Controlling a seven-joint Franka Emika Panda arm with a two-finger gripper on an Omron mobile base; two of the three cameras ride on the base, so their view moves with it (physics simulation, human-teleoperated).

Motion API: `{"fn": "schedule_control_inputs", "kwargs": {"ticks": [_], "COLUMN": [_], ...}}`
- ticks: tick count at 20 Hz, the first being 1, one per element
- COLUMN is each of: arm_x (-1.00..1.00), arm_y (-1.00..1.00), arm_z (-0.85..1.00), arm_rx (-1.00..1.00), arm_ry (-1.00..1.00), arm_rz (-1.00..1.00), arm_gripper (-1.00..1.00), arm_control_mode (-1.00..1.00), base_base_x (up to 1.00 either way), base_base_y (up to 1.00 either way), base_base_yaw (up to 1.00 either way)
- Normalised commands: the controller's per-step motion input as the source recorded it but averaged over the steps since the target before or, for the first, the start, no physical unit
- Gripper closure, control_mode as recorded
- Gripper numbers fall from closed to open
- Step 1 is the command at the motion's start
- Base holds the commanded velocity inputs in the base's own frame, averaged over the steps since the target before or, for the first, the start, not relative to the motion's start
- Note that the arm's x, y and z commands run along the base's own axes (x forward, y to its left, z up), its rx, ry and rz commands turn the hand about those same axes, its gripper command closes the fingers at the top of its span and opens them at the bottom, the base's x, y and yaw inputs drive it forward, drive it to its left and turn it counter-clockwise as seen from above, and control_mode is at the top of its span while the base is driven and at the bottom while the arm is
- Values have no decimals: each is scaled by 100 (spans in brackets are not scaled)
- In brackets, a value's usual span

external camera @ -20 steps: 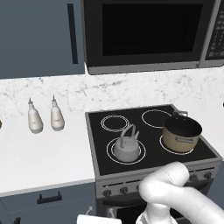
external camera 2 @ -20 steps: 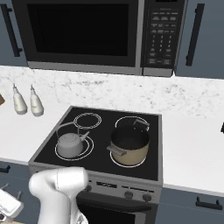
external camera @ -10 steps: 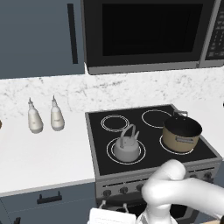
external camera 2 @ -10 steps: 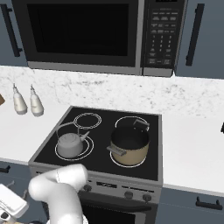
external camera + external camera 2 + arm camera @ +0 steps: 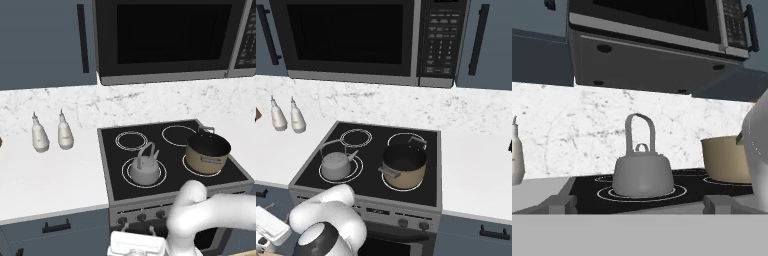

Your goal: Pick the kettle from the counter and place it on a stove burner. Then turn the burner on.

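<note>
The silver-grey kettle (image 5: 145, 169) (image 5: 336, 165) stands upright on the stove burner (image 5: 126, 175) (image 5: 358, 167), the wide double-ring circle at the front left of the black cooktop. My gripper (image 5: 136, 241) (image 5: 270, 227) hangs low in front of the stove, below the cooktop's front edge, and touches nothing. In the hand view the kettle (image 5: 643, 175) sits straight ahead on the burner (image 5: 682, 191), and my gripper (image 5: 643, 205) is open, its tips far apart with nothing between them. White counter (image 5: 50, 175) (image 5: 476, 170) flanks the stove.
A tan pot (image 5: 207, 152) (image 5: 403, 167) (image 5: 727, 160) sits on the front right burner. Two white bottles (image 5: 40, 137) (image 5: 278, 117) stand on the left counter. Stove knobs (image 5: 141, 217) (image 5: 401, 224) line the front panel. A microwave (image 5: 165, 35) hangs above.
My hand has slid to the right along the stove front and risen slightly. The kettle and pot have not moved.
</note>
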Motion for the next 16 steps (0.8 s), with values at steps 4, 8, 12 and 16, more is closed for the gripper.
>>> {"fn": "schedule_control_inputs", "kwargs": {"ticks": [4,8,12,16], "arm_x": [0,4,11,16], "arm_y": [0,0,0,0], "arm_z": [1,0,-5,-12], "arm_rx": [7,2,0,0], "arm_ry": [5,9,11,9], "arm_rz": [12,14,15,13], "arm_gripper": [-100,-100,-100,-100], "arm_control_mode": [-100,-100,-100,-100], "base_base_x": [0,0,0,0], "base_base_y": [0,0,0,0], "base_base_yaw": [0,0,0,0]}}
